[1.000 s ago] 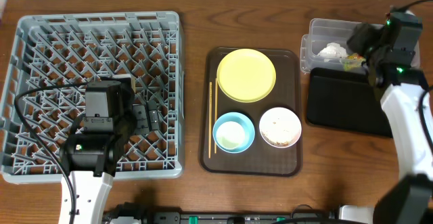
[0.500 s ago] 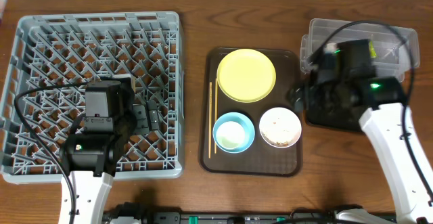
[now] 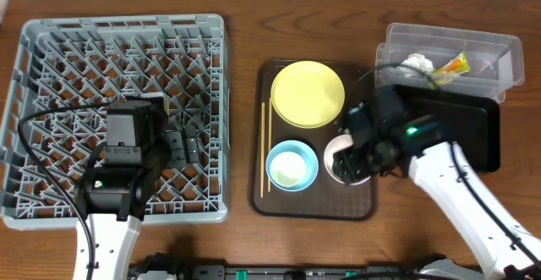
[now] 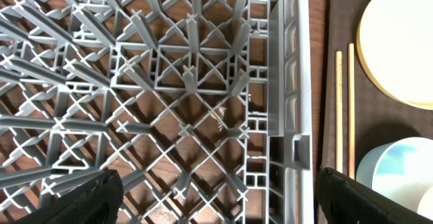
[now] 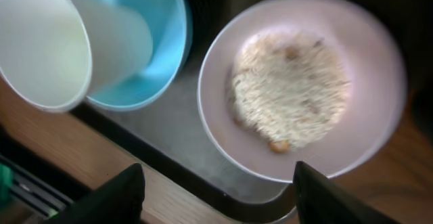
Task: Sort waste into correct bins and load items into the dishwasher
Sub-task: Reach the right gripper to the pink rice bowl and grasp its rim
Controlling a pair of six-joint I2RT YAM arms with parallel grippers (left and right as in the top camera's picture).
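My right gripper (image 3: 353, 155) (image 5: 216, 198) is open and empty, hovering over the near rim of the pinkish-white bowl (image 5: 369, 61) that holds rice-like scraps (image 5: 291, 88). Beside it is the light blue bowl (image 3: 292, 166) (image 5: 166, 41) with the small white cup (image 5: 47, 48) tipped inside. The yellow plate (image 3: 308, 94) and chopsticks (image 3: 262, 149) lie on the brown tray (image 3: 363, 208). The wrapper (image 3: 450, 67) and tissue (image 3: 414, 63) lie in the clear tub (image 3: 499, 52). The black tray (image 3: 469, 132) lies in front of the tub. My left gripper (image 3: 182, 149) (image 4: 220, 200) is open and empty over the grey rack (image 3: 51, 60).
In the left wrist view the rack's right wall (image 4: 291, 82) borders the brown tray's edge, with the chopsticks (image 4: 344, 109), the plate (image 4: 399, 41) and the blue bowl (image 4: 399, 173) just beyond. Bare wooden table (image 3: 241, 26) lies between rack and tray.
My right arm swung from the clear tub at the back right down-left to over the pinkish-white bowl. The wrapper now lies in the tub. The left arm has not moved.
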